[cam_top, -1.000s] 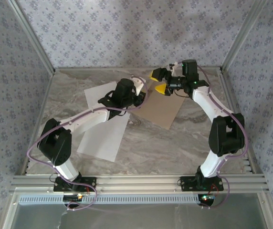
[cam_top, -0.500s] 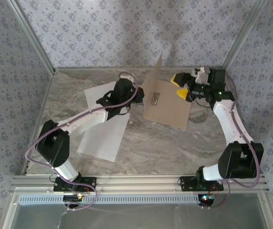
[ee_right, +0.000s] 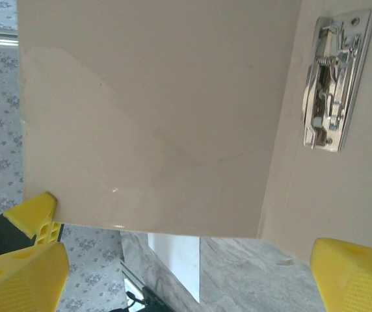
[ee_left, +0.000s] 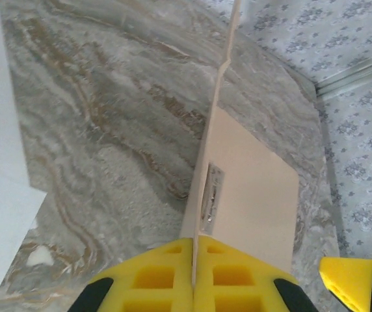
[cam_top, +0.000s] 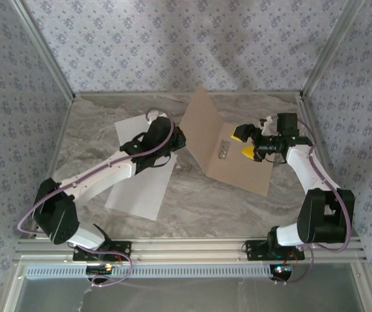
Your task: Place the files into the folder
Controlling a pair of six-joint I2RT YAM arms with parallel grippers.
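The tan folder [cam_top: 246,168] lies open at the middle right of the table, its right leaf flat and its left leaf [cam_top: 201,125] lifted upright. My left gripper [cam_top: 178,138] is shut on the near edge of that lifted leaf [ee_left: 207,146], with its yellow pads [ee_left: 153,276] pressed on both sides. The grey clip [cam_top: 224,149] sits by the crease [ee_left: 212,198]. My right gripper [cam_top: 242,143] hovers open over the flat leaf beside the clip [ee_right: 337,78], holding nothing. Two white files [cam_top: 140,179] lie flat to the left under my left arm, and one [ee_right: 176,260] peeks out below the lifted leaf.
Patterned walls and aluminium posts close in the marble table [cam_top: 192,201] at the back and sides. A metal rail [cam_top: 186,247] runs along the near edge with both arm bases on it. A yellow finger of the right gripper [ee_left: 358,279] reaches into the left wrist view.
The left gripper has swung the lifted leaf further left, opening the folder wider. The right gripper has come down and right, from the back middle to just beside the clip.
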